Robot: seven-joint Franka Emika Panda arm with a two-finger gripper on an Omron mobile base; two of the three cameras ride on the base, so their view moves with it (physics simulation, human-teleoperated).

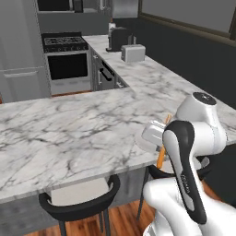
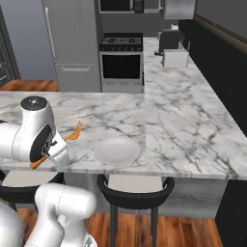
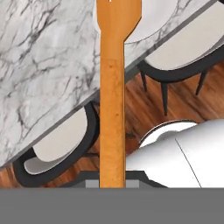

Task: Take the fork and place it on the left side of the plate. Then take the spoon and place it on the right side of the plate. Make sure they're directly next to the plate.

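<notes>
Looking forward and down from behind the arm, left and right, sharing the marble worktop (image 1: 69, 133), the plate (image 2: 117, 150) and the stove (image 2: 120, 58). Very near along the fork (image 3: 112, 109) beyond the fingers, stools (image 3: 57, 148) below.

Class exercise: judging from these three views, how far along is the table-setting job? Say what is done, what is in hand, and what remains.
Done: nothing is placed yet; the plate sits alone near the counter's front edge. In hand: the gripper is shut on the orange fork, held in the air left of the plate, tines pointing over the counter. Left: lay the fork directly beside the plate's left side, then fetch the spoon and set it on the right.
</notes>
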